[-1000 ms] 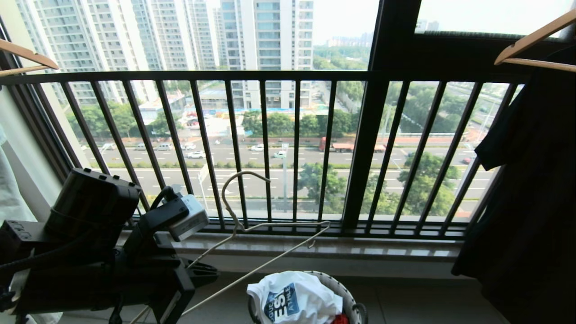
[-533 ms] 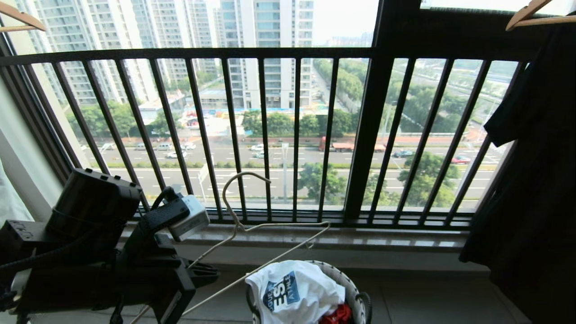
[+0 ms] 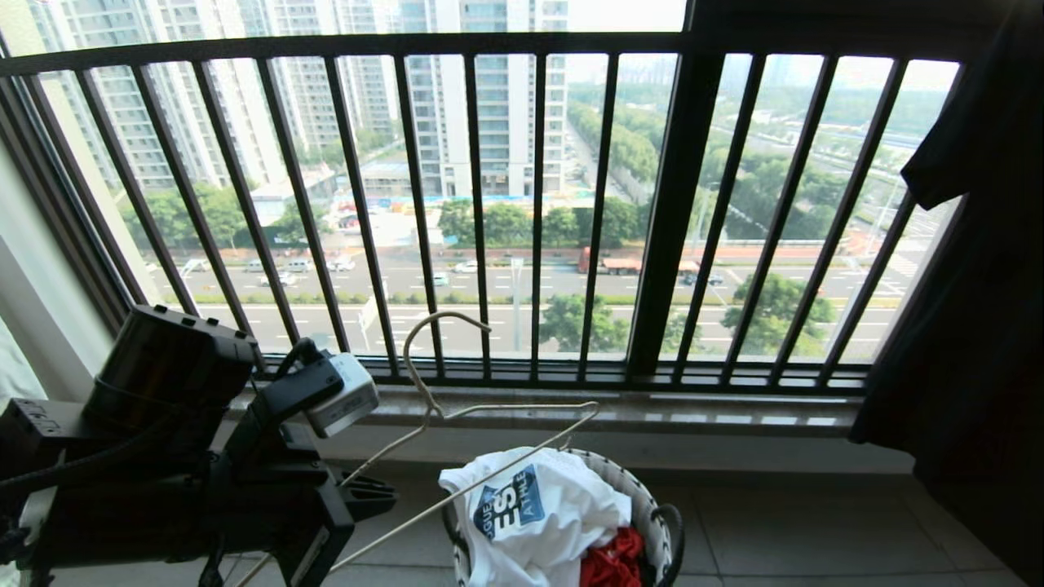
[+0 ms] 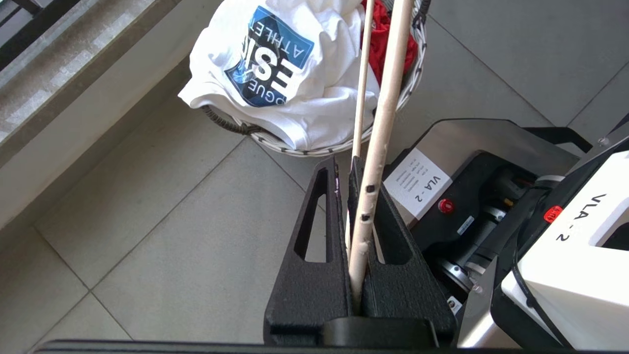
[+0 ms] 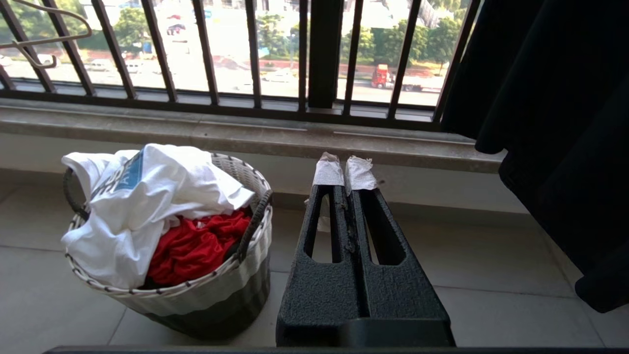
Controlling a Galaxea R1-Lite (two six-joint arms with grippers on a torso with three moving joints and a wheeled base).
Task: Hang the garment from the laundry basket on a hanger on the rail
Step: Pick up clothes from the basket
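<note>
The garment, a white T-shirt with a blue chest graphic, lies crumpled on top of the laundry basket on the floor below the window ledge. My left gripper is shut on the hanger, whose thin cream wire runs out over the basket with its hook upward. In the left wrist view the hanger sits clamped between the black fingers of the left gripper, above the garment and laundry basket. My right gripper hangs shut and empty beside the laundry basket. The rail is out of view.
A black railing of vertical bars fronts the window above a stone ledge. A black garment hangs at the right. A red cloth lies under the T-shirt in the basket. My own base stands close to the basket.
The whole head view has shifted: railing and window slid up, the wooden hangers left the top, and more of the basket shows. That is the camera moving. Both arms keep their pose.
</note>
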